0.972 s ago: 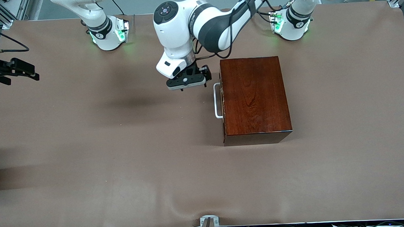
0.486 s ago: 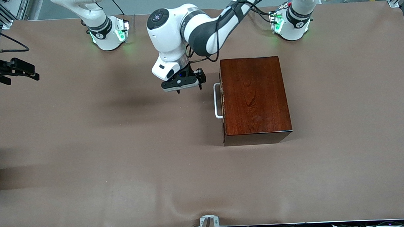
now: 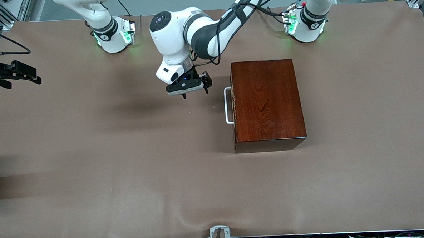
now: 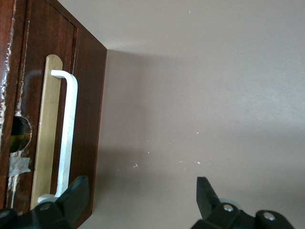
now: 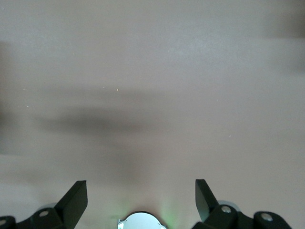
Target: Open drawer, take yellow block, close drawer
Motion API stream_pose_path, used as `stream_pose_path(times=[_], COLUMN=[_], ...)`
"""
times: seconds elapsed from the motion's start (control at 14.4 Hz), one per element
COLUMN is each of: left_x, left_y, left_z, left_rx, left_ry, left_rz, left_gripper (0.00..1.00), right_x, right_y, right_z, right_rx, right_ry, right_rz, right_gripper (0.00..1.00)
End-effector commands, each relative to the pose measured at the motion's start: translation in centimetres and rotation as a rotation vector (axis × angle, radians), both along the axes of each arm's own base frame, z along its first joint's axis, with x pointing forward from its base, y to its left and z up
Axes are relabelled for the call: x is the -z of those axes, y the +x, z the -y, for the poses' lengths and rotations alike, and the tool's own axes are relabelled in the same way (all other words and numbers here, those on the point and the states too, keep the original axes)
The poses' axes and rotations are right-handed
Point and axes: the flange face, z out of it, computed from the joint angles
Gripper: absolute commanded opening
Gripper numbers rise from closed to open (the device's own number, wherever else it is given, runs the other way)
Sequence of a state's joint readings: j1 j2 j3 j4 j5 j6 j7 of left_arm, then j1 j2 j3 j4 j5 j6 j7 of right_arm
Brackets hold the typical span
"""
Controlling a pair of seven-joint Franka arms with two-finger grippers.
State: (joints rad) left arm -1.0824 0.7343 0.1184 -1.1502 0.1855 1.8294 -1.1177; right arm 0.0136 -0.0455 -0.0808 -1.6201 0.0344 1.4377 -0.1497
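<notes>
- The brown table cover lies bare along the edge nearest the front camera, with wide open room there and toward the right arm's end.
- The dark reddish-brown wooden box sits toward the left arm's end of the table, its lower edge well clear of the near table edge.
- The drawer is shut, its dark brown front flush in the box face; its white bar handle stands out from that face toward the table's middle.
- The left gripper hangs over bare cover just beside the box's handle side, up toward the farther end of the handle, apart from it. Its jaws are spread wide with nothing between them; in the left wrist view one finger sits in line with the handle's end, the other over open cover.
- The right gripper waits high over the table cover at the right arm's end, jaws released, empty.
- The yellow block cannot be seen.
</notes>
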Motion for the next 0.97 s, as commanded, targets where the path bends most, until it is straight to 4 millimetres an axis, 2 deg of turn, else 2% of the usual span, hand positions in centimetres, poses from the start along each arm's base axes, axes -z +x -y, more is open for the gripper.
stream_pose_path(times=[0.0, 0.28, 0.56, 0.9], left_x=[0.9, 2.4, 3.8, 4.9], left_y=[-0.1, -0.4, -0.4, 1.0], left_z=[0.8, 0.1, -1.1, -3.2], left_rx=[0.003, 0.033, 0.099, 0.098], left_ry=[0.029, 0.141, 0.245, 0.321], left_rz=[0.052, 0.071, 0.017, -0.015], left_gripper=[1.0, 1.0, 1.0, 1.0], right_x=[-0.2, -0.2, -0.3, -0.2], right_y=[-0.7, -0.7, -0.7, -0.7], right_z=[0.2, 0.2, 0.2, 0.2], right_rx=[0.0, 0.0, 0.001, 0.001], right_ry=[-0.005, -0.005, -0.005, -0.005], right_rz=[0.002, 0.002, 0.003, 0.002], right_gripper=[1.0, 1.0, 1.0, 1.0])
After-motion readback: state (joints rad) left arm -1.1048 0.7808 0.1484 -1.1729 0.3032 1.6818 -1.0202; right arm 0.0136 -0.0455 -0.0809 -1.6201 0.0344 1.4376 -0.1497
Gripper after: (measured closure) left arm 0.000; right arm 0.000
